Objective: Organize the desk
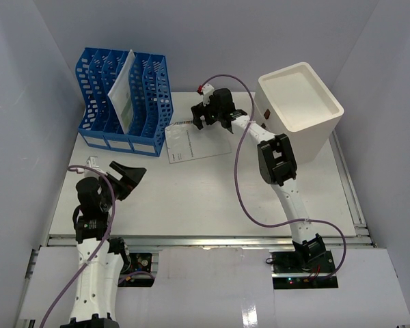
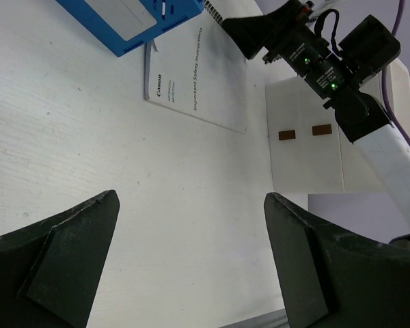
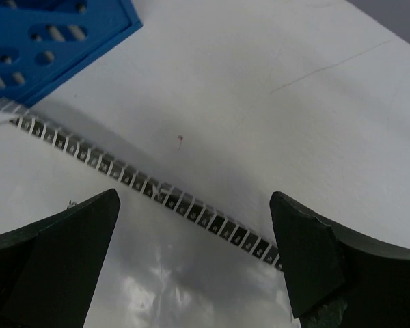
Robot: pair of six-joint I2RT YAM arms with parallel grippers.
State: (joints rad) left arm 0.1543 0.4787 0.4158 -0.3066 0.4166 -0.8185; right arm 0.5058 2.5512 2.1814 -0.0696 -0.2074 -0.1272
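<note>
Top camera looks down on the desk [image 1: 191, 198]; both close wrist cameras share the blue rack [image 1: 123, 102].

You have a large flat white desk [image 1: 205, 198]: matt, faintly grained. Silver metal rail [image 1: 205, 240] along its 6 o'clock edge, dull sheen. Blue slotted plastic file rack [image 1: 123, 96] at 11 o'clock: smooth, slight gloss. White paper booklet [image 1: 195, 142] at 12 o'clock: cover reads glossy and reflective in your right wrist view. Cream box-shaped cabinet [image 1: 301, 109] at 1 o'clock: smooth, matt.
</note>
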